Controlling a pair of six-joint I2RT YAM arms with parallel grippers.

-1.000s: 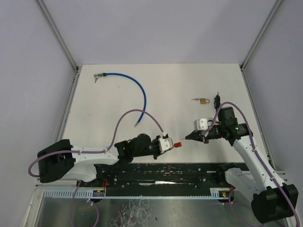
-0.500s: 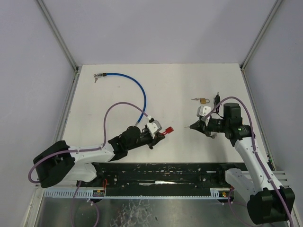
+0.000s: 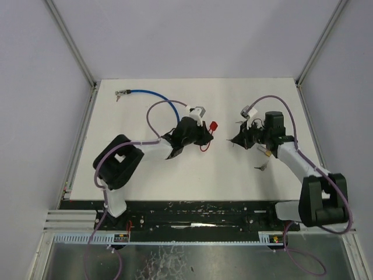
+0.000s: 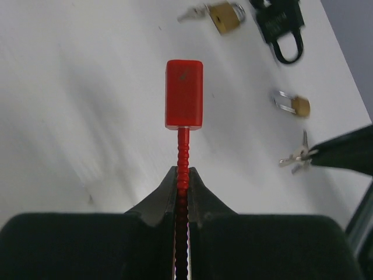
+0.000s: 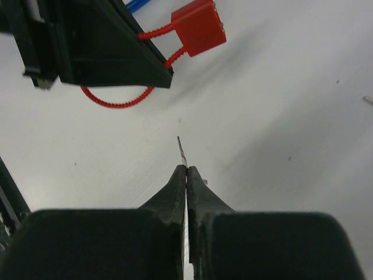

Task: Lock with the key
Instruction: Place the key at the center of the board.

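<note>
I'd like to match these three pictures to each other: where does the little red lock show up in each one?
Top external: the red lock sits slightly right of and above the picture's centre.
Left wrist: upper middle, with its ribbed stem running down into the pincer.
Right wrist: at the top edge, just right of centre.
Shared landmark: the left pincer, black and clamped on the lock's red stem, shows in all three.

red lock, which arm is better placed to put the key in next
Right. The right claw is shut on the key, its tip aimed roughly toward the red lock. The left claw is occupied, clamping that lock's ribbed cable.
</note>
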